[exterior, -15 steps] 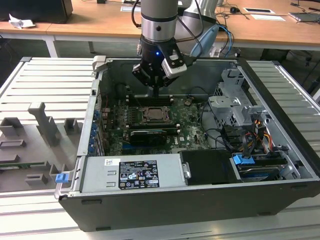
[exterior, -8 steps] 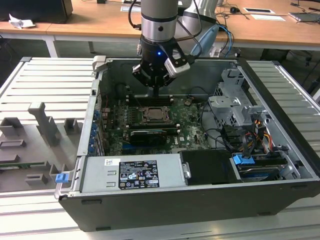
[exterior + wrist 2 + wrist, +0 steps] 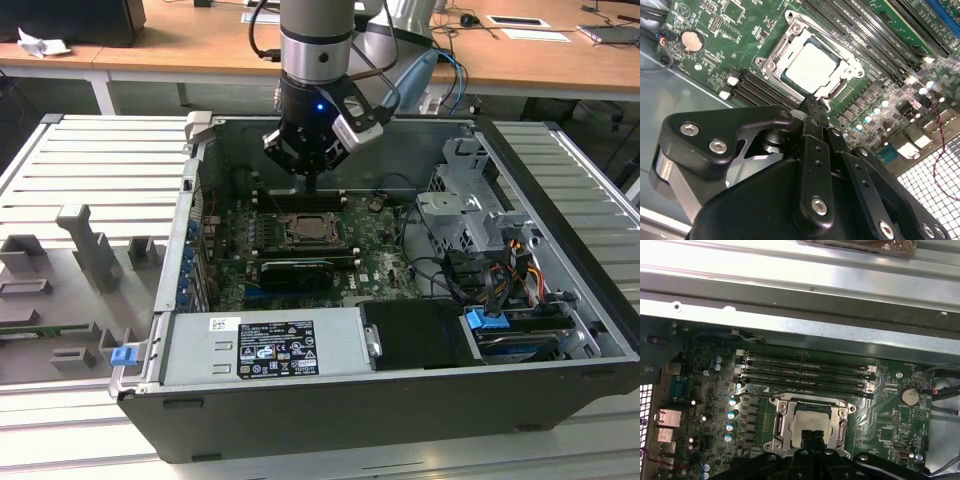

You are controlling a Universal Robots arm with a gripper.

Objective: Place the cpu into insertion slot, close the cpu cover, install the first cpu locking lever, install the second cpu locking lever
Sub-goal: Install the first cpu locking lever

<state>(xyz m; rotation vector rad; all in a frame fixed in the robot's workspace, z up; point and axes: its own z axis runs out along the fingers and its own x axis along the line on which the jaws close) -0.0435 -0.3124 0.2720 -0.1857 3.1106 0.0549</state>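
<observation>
The cpu (image 3: 812,64) (image 3: 810,421) lies flat in the insertion slot (image 3: 786,76) on the green board, its dull silver face up. Around it the silvery cpu cover (image 3: 790,45) (image 3: 785,415) lies down flat, framing the chip. My gripper (image 3: 811,102) (image 3: 812,436) (image 3: 311,183) hangs just above the socket's edge, a little clear of it. It is shut, with its black fingers (image 3: 810,150) pressed together and nothing between them. In the exterior view the socket (image 3: 340,236) sits right below the fingertips, inside the open computer case.
Long black memory slots (image 3: 805,372) run beside the socket, toward the case wall (image 3: 800,335). A coin battery (image 3: 910,396) sits on the board. A power supply (image 3: 265,345), a drive cage (image 3: 470,215) and cables (image 3: 440,270) crowd the case. A grey fixture tray (image 3: 80,260) lies outside.
</observation>
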